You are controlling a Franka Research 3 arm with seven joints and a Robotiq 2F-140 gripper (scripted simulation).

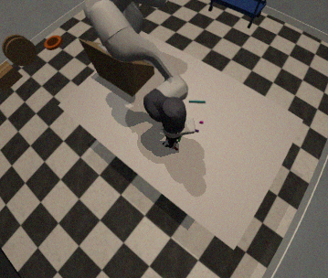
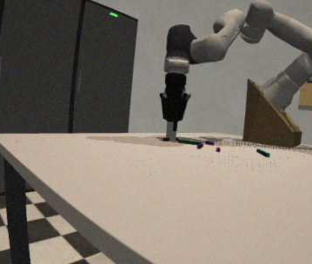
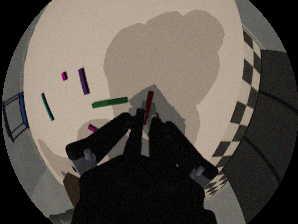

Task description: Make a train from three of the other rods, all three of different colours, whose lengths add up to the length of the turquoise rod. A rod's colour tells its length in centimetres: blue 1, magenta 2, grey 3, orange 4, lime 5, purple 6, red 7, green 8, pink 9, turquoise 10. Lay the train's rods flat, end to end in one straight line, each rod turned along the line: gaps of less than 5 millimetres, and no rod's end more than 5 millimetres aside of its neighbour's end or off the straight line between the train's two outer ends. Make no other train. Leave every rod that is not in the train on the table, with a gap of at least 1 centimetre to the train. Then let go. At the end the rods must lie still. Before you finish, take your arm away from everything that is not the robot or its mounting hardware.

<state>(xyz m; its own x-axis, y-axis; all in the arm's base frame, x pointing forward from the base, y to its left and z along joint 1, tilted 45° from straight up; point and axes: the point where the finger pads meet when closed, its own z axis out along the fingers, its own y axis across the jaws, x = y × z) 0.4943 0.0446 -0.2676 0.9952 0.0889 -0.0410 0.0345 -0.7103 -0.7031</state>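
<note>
My gripper (image 1: 172, 144) (image 2: 171, 137) (image 3: 147, 107) points down at table height, its fingers shut on the red rod (image 2: 166, 139) (image 3: 150, 100). The red rod lies flat, sticking out on both sides of the fingertips. The green rod (image 2: 189, 141) (image 3: 110, 102) lies beside it, at a steep angle to it and apart. The purple rod (image 1: 196, 131) (image 2: 200, 146) (image 3: 84, 81) lies beyond the green one. A magenta rod (image 1: 201, 122) (image 2: 218, 149) (image 3: 64, 76) is near the purple. Another magenta rod (image 2: 210, 143) (image 3: 92, 128) lies near the gripper's arm-side linkage. The turquoise rod (image 1: 197, 101) (image 2: 262, 153) (image 3: 47, 106) lies farthest off.
The rods lie on the pale table (image 1: 244, 151) (image 2: 132, 195). The brown wedge-shaped base (image 1: 121, 70) (image 2: 267, 123) stands at the arm's foot. The arm and its shadow cover part of the table in the top view.
</note>
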